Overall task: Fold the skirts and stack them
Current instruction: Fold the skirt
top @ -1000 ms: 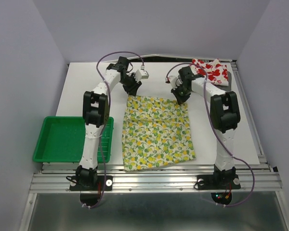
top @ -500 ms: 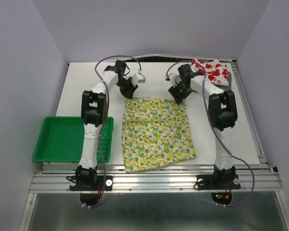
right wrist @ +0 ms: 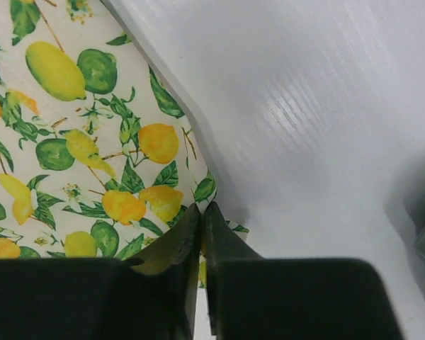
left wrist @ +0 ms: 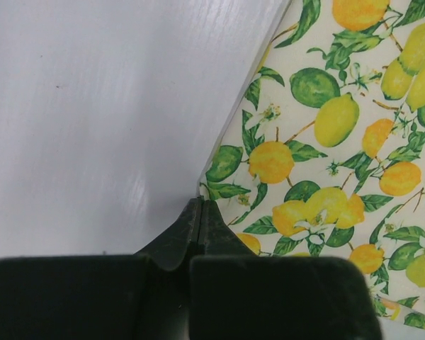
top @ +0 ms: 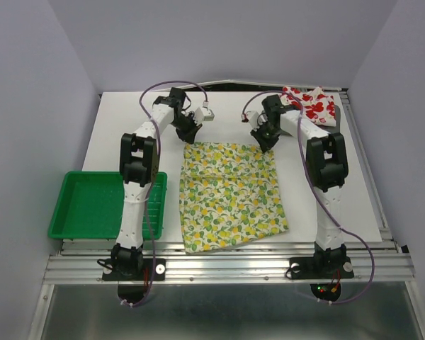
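Now pinching far corners of the lemon skirt [top: 230, 195], left fingers [left wrist: 177, 244] and right fingers [right wrist: 170, 244] both pressed together on cloth; green tray [top: 92, 205] at left of counter [top: 113, 142].

Bare white table [top: 110, 127] lies open left of the spread lemon skirt [top: 230, 195] and in a strip along its right; the green tray [top: 92, 205] fills the near left corner; the red-print skirt [top: 312, 105] is heaped far right; the left wall [top: 35, 142] and right wall [top: 404, 142] hem both sides.
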`<control>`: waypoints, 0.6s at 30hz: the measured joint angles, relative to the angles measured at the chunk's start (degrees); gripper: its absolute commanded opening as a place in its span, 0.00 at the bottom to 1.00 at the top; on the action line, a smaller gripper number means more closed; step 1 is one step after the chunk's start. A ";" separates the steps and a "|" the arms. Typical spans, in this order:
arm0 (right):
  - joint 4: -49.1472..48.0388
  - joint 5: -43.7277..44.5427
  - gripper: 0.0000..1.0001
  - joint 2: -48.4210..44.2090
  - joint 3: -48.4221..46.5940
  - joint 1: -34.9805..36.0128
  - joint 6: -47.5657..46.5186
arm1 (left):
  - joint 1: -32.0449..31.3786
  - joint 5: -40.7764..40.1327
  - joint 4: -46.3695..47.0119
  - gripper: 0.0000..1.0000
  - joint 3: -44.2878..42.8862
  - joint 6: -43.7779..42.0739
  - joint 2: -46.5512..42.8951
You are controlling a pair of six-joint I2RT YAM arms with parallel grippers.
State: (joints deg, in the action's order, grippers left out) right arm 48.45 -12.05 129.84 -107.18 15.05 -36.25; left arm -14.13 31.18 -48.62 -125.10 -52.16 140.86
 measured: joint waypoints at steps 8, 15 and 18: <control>1.29 1.09 0.01 2.43 -5.31 -0.35 0.31 | 0.02 -1.68 4.33 0.00 -1.38 2.99 0.09; -1.07 5.46 0.01 2.71 -12.41 -1.22 2.93 | 0.04 -5.03 9.70 0.00 -2.80 5.62 -1.33; -2.93 6.78 0.01 1.64 -12.15 -1.20 4.24 | 0.02 -5.64 11.61 0.00 -2.14 5.70 -4.85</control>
State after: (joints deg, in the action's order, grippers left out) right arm 45.52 -5.28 131.48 -119.33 13.85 -32.01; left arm -14.11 25.54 -37.01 -127.24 -46.46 136.00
